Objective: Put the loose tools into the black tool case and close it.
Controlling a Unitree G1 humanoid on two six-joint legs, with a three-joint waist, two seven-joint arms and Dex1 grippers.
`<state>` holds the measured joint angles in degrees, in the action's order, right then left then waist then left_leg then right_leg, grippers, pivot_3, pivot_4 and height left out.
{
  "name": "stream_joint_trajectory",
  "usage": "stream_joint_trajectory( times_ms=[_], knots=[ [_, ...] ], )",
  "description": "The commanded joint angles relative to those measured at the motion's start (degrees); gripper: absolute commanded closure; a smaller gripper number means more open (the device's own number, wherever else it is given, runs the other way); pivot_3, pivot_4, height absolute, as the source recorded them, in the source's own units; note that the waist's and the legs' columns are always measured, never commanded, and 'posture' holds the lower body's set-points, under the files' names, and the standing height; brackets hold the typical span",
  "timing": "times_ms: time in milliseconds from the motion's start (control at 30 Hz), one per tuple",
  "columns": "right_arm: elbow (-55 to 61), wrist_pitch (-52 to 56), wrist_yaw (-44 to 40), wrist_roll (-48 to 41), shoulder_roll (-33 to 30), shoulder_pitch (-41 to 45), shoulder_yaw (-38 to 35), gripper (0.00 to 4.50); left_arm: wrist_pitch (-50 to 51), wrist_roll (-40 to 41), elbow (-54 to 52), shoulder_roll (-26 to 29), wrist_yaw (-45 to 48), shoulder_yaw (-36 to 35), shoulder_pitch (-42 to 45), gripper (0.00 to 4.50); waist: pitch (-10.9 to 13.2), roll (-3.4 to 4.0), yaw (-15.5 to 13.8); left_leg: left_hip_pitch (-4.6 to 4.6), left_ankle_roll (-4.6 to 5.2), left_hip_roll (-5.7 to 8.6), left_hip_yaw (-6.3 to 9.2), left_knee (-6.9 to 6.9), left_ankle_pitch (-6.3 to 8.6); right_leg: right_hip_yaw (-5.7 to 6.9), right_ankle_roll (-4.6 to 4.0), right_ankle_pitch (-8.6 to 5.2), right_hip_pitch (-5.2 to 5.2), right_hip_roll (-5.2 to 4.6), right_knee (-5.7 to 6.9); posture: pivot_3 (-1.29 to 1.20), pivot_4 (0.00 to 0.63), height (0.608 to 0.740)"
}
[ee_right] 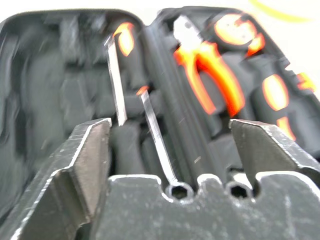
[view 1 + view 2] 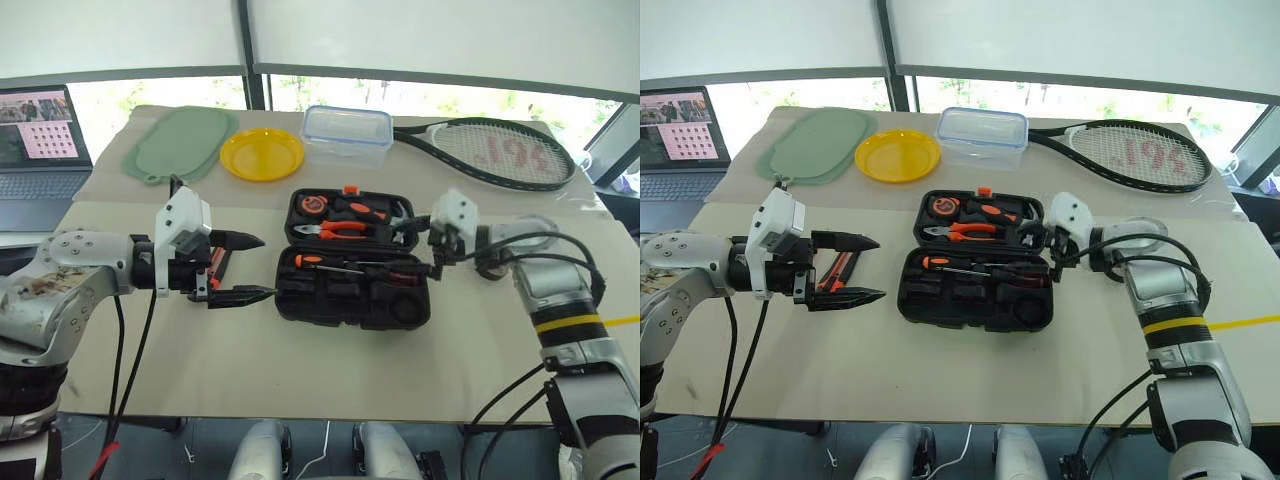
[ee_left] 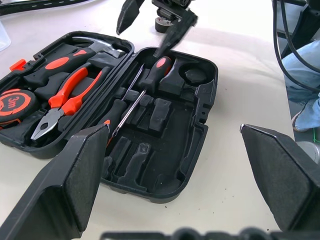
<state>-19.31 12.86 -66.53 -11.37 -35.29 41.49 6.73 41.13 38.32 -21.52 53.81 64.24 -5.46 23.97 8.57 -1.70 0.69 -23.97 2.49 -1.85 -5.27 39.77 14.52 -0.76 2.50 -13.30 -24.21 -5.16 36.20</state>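
Black tool case open flat, hinge line across middle. Two thin screwdrivers lie in its near half along the hinge. Orange-black utility knife lies left of case.

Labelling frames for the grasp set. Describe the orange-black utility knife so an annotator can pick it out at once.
Start at the open black tool case in the middle of the table. Look to its left, where the left end effector hangs open. The utility knife lies on the table between its fingers: a slim orange-and-black bar, outside the case.
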Motion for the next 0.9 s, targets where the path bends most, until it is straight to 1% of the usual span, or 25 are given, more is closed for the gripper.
stream_joint_trajectory(
  times_ms=[33,133,267,300,400,533,767,900],
  knots=[
    [1.8,1.0,1.5,-0.6,1.1,0.0,-1.0,1.91,-1.7,-0.6,-0.5,-0.1,-0.1,-0.3,0.4,0.0,0.0,0.0,0.0,0.0,0.0,0.0,-0.01,0.0,0.0,0.0,0.0,0.0,-0.01,0.0,0.0,0.0,0.15,0.738],
    [1.5,0.9,2.3,0.3,2.5,-0.9,0.3,2.93,-2.0,-0.9,-0.3,0.0,0.0,-0.1,0.5,0.0,0.0,0.0,0.0,0.0,0.0,0.0,-0.01,-0.01,0.0,0.0,0.0,0.0,0.0,-0.01,-0.01,0.0,0.15,0.738],
    [1.9,0.4,1.9,2.1,2.9,-2.4,2.6,4.28,-2.5,-1.3,0.1,0.2,0.1,0.0,0.5,0.0,0.0,0.01,-0.1,0.0,0.0,0.02,0.0,0.0,0.0,0.0,0.0,0.0,0.01,-0.02,-0.01,0.0,0.15,0.738],
    [2.0,0.9,1.5,2.5,2.8,-2.8,3.3,4.4,-2.6,-1.4,0.1,0.2,0.2,0.0,0.4,0.0,0.0,0.01,-0.1,-0.01,0.0,0.02,-0.01,0.01,0.0,0.0,0.01,0.0,0.01,-0.03,0.0,0.0,0.15,0.738],
    [2.2,0.8,1.0,3.8,2.4,-3.5,5.0,4.4,-2.8,-1.7,0.2,0.2,0.4,0.0,0.3,0.0,0.0,0.01,0.0,-0.01,0.0,0.02,-0.01,0.0,0.0,0.0,0.0,0.0,0.0,-0.01,0.0,0.0,0.15,0.738],
    [0.6,1.4,1.7,7.7,2.7,-3.7,8.2,4.4,-3.0,-2.1,0.5,0.3,0.7,0.1,0.3,0.0,0.0,0.01,0.0,0.0,0.0,0.01,0.0,0.0,0.0,0.01,0.0,0.0,0.01,0.0,0.0,0.0,0.15,0.738],
    [1.6,-2.0,0.3,13.8,2.3,-3.3,13.7,4.4,-4.2,-3.2,1.0,0.1,1.2,1.0,0.0,0.0,0.0,-0.03,0.0,0.17,0.0,0.0,-0.01,-0.02,0.0,0.0,-0.01,-0.01,0.15,0.01,0.0,0.0,0.15,0.738],
    [3.1,-1.5,0.9,13.3,3.2,-2.3,12.6,4.4,-4.9,-4.0,1.6,0.2,1.1,1.3,-0.1,0.0,-0.1,-0.06,0.0,0.19,-0.01,-0.01,-0.02,-0.03,0.0,0.0,-0.02,-0.01,0.15,0.02,0.01,0.0,0.15,0.738]
  ],
)
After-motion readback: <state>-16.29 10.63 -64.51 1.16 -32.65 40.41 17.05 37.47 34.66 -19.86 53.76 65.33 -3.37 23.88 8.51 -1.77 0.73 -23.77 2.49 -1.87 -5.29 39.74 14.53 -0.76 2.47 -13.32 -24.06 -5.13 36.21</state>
